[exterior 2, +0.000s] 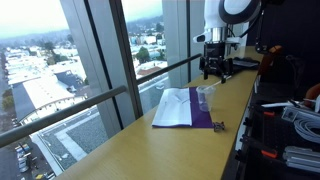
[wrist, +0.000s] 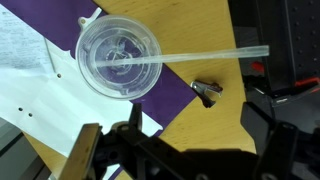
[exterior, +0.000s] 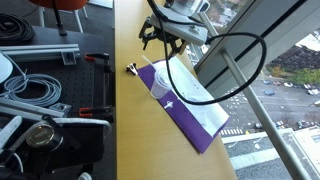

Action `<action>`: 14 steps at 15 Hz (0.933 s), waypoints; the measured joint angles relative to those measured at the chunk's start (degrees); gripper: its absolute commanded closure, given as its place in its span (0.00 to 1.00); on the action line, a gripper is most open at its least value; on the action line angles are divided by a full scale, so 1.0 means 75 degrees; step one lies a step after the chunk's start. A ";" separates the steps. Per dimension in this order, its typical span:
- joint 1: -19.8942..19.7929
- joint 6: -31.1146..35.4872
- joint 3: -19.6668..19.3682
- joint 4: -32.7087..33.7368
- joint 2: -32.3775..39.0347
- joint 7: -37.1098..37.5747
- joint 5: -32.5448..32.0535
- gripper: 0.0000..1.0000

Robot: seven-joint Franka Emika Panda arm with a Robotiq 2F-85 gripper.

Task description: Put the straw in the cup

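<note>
One pale straw [wrist: 200, 55] stood with its lower end inside the clear plastic cup [wrist: 105, 42], the rest slanting out over the rim. The cup sat on a purple folder [wrist: 175, 95] laid across a wooden table [exterior: 125, 120] beside tall windows. The Robotiq gripper [wrist: 175, 150] hung above, clear of both, fingers spread wide and holding nothing. A small metal object [wrist: 207, 92] lay at the folder's edge.

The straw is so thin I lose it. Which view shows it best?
Wrist view: the straw shows full length, one end in the cup, the other over the table. In both exterior views it is only a thin pale line.
</note>
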 measured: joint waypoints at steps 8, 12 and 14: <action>-0.0104 0.0000 -0.0199 -0.0880 -0.1034 -0.0379 0.0001 0.00; -0.0103 0.0000 -0.0414 -0.1116 -0.1381 -0.0455 -0.0002 0.00; -0.0106 0.0009 -0.0561 -0.1115 -0.1389 -0.0502 -0.0002 0.00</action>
